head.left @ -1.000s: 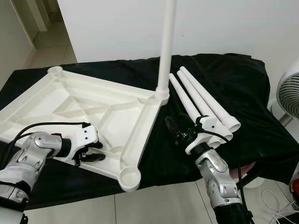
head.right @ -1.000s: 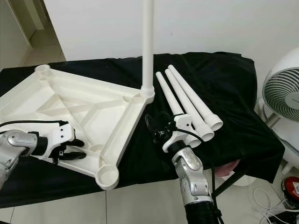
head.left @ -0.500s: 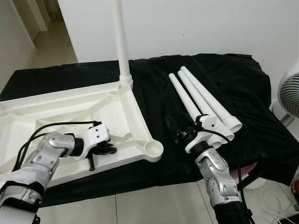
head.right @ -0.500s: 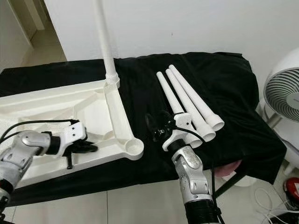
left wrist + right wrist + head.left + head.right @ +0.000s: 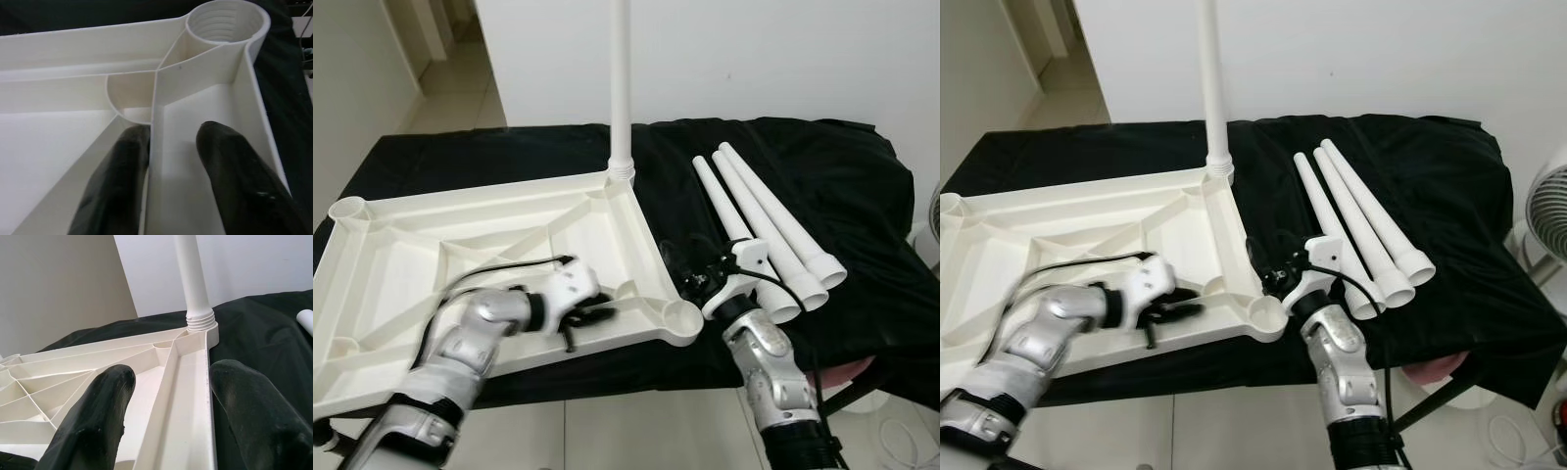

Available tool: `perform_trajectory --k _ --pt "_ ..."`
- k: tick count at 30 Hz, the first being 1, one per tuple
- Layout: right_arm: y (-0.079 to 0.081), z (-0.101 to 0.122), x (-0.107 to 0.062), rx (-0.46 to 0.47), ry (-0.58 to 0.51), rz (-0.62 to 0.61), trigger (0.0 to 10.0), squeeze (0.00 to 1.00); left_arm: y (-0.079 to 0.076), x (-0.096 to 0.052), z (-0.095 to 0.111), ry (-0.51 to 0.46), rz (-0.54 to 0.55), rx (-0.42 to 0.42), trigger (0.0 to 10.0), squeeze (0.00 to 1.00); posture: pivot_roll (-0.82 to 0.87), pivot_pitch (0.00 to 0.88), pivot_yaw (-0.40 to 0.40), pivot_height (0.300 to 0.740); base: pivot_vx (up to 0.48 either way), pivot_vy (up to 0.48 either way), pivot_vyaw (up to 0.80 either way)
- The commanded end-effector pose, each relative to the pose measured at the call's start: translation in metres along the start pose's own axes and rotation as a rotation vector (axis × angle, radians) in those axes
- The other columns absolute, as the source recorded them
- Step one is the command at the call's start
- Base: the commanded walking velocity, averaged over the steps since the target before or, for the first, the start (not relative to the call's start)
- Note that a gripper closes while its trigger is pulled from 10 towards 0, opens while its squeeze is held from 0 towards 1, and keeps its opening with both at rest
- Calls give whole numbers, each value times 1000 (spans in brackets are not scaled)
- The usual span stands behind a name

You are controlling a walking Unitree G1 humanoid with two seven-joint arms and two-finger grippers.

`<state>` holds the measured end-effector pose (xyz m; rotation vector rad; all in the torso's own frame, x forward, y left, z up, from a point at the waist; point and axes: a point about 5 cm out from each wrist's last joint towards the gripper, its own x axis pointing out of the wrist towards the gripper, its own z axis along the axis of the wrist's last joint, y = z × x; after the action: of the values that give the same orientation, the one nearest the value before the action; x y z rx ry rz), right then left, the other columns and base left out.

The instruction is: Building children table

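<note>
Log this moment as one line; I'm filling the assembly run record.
left tool: fingers straddle a tabletop rib | right tool: open, at socket corner | one leg upright | three loose legs on cloth
</note>
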<state>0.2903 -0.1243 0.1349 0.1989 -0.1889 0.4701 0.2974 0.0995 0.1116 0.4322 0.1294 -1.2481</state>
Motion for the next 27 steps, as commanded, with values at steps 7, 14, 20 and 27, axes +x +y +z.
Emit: perform_trajectory --k 7,14,20,27 --pt "-2 0 1 -7 -10 -19 10000 0 14 -4 30 -94 116 63 10000 0 -73 0 33 740 0 0 0" --pt "-5 4 8 -22 -37 -54 10000 0 26 -11 45 -167 237 32 10000 0 -62 0 28 740 0 0 0" --pt "-12 10 16 -44 -63 -110 10000 0 41 -17 52 -218 387 -56 10000 0 -58 0 21 740 0 0 0" --pt "-21 15 32 -116 -36 -202 10000 0 61 -22 63 -302 571 -144 10000 0 -51 0 9 740 0 0 0"
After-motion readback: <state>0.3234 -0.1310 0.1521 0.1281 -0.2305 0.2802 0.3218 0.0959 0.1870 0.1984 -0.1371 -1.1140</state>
